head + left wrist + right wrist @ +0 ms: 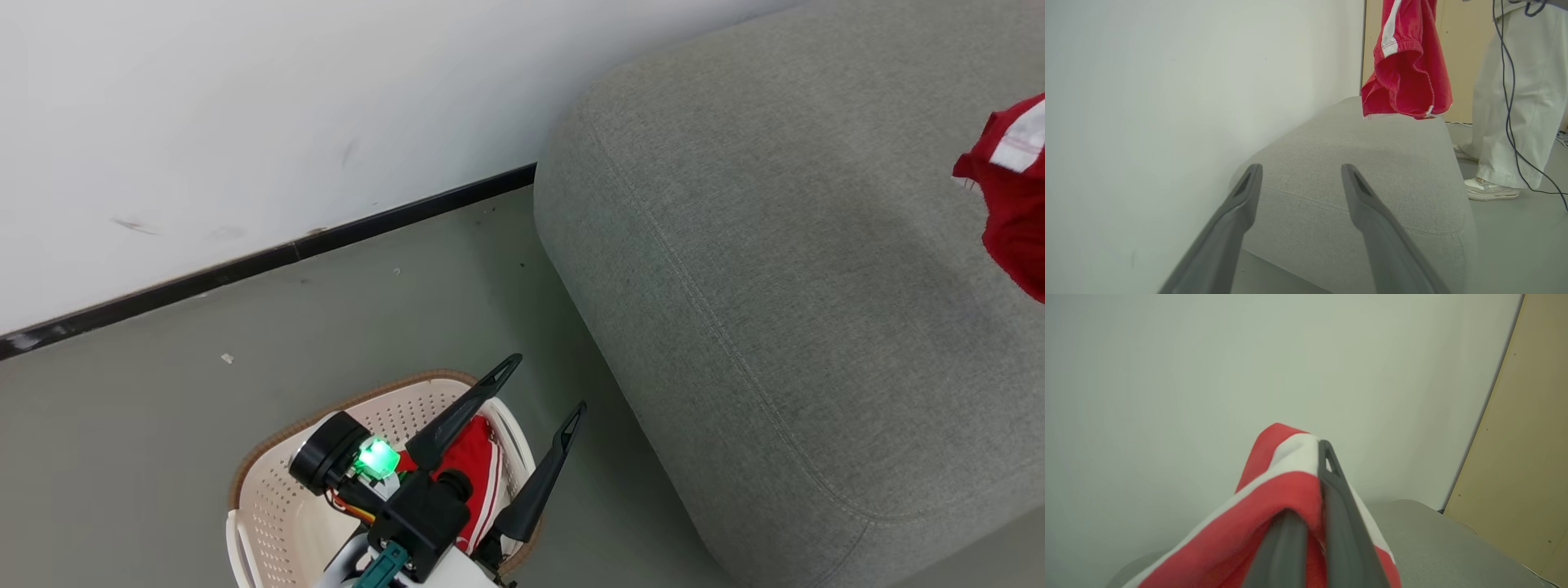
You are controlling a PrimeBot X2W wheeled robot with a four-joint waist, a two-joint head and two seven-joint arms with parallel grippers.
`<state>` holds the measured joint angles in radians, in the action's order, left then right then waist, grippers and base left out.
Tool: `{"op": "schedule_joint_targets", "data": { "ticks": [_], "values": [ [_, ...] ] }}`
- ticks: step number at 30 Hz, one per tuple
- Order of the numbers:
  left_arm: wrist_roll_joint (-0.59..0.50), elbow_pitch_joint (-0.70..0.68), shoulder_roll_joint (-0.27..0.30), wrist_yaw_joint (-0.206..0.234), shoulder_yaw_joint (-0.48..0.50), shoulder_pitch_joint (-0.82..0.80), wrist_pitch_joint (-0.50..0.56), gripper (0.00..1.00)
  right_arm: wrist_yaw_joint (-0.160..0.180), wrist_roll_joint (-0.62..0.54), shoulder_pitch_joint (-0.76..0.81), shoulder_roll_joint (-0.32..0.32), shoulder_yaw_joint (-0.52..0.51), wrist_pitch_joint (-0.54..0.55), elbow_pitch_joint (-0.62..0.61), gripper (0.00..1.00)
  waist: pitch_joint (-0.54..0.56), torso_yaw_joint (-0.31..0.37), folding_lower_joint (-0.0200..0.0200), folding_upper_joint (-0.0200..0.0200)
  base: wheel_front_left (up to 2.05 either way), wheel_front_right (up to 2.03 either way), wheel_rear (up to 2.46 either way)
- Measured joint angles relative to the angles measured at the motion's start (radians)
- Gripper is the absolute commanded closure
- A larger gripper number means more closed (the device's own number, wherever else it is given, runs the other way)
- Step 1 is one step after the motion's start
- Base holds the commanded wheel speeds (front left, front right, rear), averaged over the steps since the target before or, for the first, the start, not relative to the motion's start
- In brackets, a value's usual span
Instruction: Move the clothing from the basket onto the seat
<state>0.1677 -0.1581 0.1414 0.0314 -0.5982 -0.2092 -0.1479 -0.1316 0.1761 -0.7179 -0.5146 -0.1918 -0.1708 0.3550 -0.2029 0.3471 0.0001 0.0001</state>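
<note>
Right gripper (1312,486) is clamped tight on a red garment (1274,498) with a white stripe, and the cloth is bunched up around both dark fingers (1339,506). That garment hangs free in the air over the far end of the grey seat (1433,539). In the left wrist view its folded lower edge (1406,69) comes down to the level of the seat top (1372,163), but I cannot tell whether it touches. In the head view the same garment (1012,196) shows at the right edge, above the seat (775,286).

Left gripper (547,384) stands wide open with nothing between its fingers, over the near end of the basket (392,412). Its fingers (1241,204) point toward the seat's rounded corner and the white wall (1167,102).

The basket sits on the grey floor (163,425), near the seat's corner and apart from it. A second red garment (473,461) with white stripes lies inside it, partly hidden by the left gripper.

Past the seat a person (1515,102) in pale trousers and pale shoes stands on the floor, with a dark cable (1508,122) hanging in front.
</note>
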Motion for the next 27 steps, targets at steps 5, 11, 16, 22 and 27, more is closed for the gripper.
{"op": "schedule_joint_targets", "data": {
  "ticks": [5, 11, 16, 22, 27],
  "values": [
    [-0.013, -0.017, 0.014, -0.003, -0.002, -0.013, 0.012, 0.0, 0.0, -0.003, -0.006, -0.052, -0.035, -0.019, 0.052, 1.0, -0.03, -0.022, 0.0, 0.0, 0.0, 0.0, 0.0],
    [-0.021, -0.026, 0.017, -0.017, -0.008, -0.04, 0.024, 0.0, 0.0, -0.013, -0.005, -0.059, -0.053, -0.048, 0.086, 1.0, -0.066, -0.04, 0.0, 0.0, 0.0, 0.0, 0.0],
    [-0.03, -0.035, 0.019, -0.018, -0.009, -0.066, 0.033, 0.0, 0.0, -0.017, 0.019, -0.023, -0.06, -0.064, 0.145, 1.0, -0.095, -0.051, 0.0, 0.0, 0.0, 0.0, 0.0],
    [-0.03, -0.041, 0.024, -0.026, -0.007, -0.079, 0.04, 0.0, 0.0, -0.016, 0.091, 0.055, -0.061, -0.069, 0.218, 1.0, -0.125, -0.063, 0.0, 0.0, 0.0, 0.0, 0.0],
    [-0.033, -0.044, 0.024, -0.026, -0.001, -0.098, 0.042, 0.0, 0.0, -0.016, 0.138, 0.101, -0.042, -0.076, 0.244, 1.0, -0.146, -0.069, 0.0, 0.0, 0.0, 0.0, 0.0]
  ]
}}
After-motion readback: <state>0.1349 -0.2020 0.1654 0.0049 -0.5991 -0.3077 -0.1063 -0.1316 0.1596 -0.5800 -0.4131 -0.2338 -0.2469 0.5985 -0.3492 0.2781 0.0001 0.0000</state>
